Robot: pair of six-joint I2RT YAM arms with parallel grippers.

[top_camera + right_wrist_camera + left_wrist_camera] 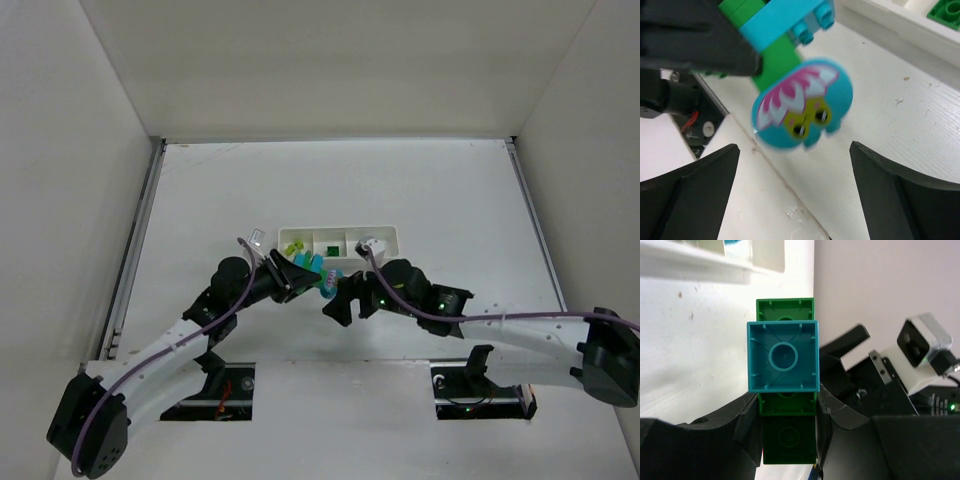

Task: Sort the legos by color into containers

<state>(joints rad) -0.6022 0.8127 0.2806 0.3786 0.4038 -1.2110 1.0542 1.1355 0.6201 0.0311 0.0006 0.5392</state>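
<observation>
Plastic bricks in the joined lego stack (783, 356) look light, stiff and slick; left gripper (788, 410) clamps its green flat sides, right gripper (793, 150) gapes empty.

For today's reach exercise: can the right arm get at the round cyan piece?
Probably yes: the right gripper is open, the round cyan piece lies just ahead, and nothing sits between.

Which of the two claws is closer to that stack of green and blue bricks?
Left. The left gripper is clamped on the green end of the brick stack; the right gripper stands open beside it, apart.
</observation>
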